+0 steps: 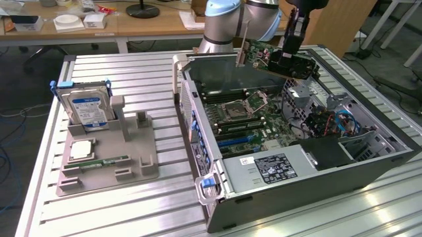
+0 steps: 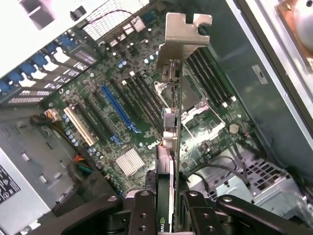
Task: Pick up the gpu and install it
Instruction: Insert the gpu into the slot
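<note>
On the exterior view's left we've got the grey fixture [image 1: 142, 158] on the slatted table [image 1: 132, 207]. The blue-labelled hard drive [image 1: 89, 106] stands upright in it, and a RAM stick [image 1: 105, 162] lies flat at its near side. Moving right, here's the open computer case [image 1: 264, 190], motherboard [image 1: 244, 116] exposed. Over the case's far side, there's the gpu [image 1: 262, 50], up in the air, tilted, clear of the board, silver bracket toward the exterior view's left. The gripper [image 1: 288, 58] has it, fingers [image 2: 142, 210] pinching the card from both sides. From the wrist view we look along the gpu [image 2: 178, 34], with the gripper [image 2: 167, 205] clamped on its edge. The bracket hangs over the motherboard [image 2: 210, 83], apart from the long blue slot [image 2: 117, 112].
</note>
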`<control>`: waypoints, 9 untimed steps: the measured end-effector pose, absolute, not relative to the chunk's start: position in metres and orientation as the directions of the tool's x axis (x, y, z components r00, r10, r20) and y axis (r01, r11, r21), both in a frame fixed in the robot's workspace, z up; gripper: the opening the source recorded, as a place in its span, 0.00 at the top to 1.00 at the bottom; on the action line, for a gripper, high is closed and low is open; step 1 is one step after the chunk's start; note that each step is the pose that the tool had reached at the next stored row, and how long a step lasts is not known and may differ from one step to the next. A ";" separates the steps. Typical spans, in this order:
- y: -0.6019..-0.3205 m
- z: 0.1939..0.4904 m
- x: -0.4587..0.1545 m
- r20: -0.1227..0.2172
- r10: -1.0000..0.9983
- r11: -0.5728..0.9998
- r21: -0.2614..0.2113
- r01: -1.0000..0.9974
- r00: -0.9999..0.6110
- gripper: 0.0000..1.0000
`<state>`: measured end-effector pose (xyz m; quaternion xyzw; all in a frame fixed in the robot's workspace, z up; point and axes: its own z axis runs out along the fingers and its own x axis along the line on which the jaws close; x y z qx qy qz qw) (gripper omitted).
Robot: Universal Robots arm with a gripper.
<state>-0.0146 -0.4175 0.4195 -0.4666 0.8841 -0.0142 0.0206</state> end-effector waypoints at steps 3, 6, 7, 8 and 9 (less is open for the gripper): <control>-0.417 0.419 -0.015 -0.023 -0.851 0.525 -0.044 -0.850 -0.524 0.74; -0.417 0.419 -0.015 -0.023 -0.875 0.483 -0.044 -0.874 -0.483 0.74; -0.417 0.419 -0.015 -0.023 -0.883 0.469 -0.044 -0.882 -0.468 0.74; -0.417 0.419 -0.015 -0.023 -0.891 0.455 -0.044 -0.889 -0.454 0.74; -0.417 0.419 -0.015 -0.023 -0.899 0.439 -0.045 -0.897 -0.438 0.74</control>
